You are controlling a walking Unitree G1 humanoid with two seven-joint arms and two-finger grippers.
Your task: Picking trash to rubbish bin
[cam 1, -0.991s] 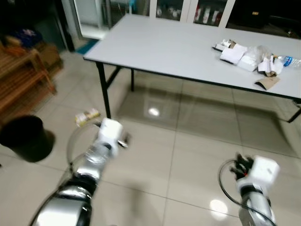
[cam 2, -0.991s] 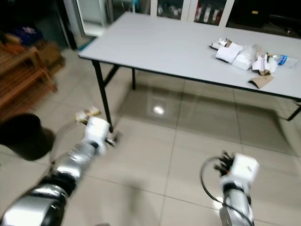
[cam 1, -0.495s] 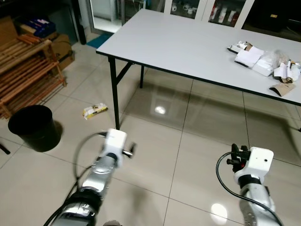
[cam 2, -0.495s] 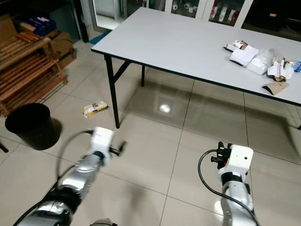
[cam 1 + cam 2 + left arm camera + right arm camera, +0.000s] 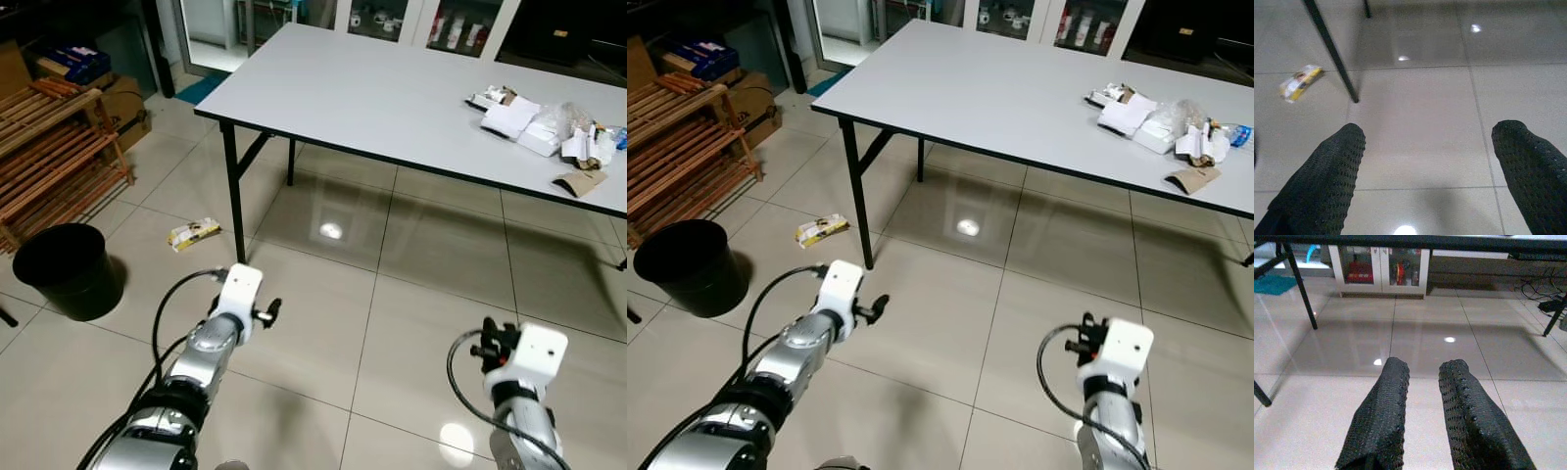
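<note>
A yellow and white wrapper (image 5: 194, 234) lies on the tiled floor beside the table's front left leg (image 5: 231, 201); it also appears as the wrapper (image 5: 1299, 83) in the left wrist view. A black rubbish bin (image 5: 57, 269) stands on the floor to the left of it. My left gripper (image 5: 1430, 137) hovers over the tiles, short of the wrapper, open with nothing between its fingers. My right gripper (image 5: 1424, 369) hangs low at the right, its fingers (image 5: 1393, 382) close together and holding nothing.
A long grey table (image 5: 372, 98) stands ahead, with a pile of paper and plastic rubbish (image 5: 539, 122) at its right end. A wooden rack (image 5: 49, 147) and a cardboard box (image 5: 122, 103) are at the left. Cabinets line the far wall.
The head view has swung and steadied, so the whole picture shifted. My right arm sits slightly lower in view. The wrapper and bin have stayed put on the floor.
</note>
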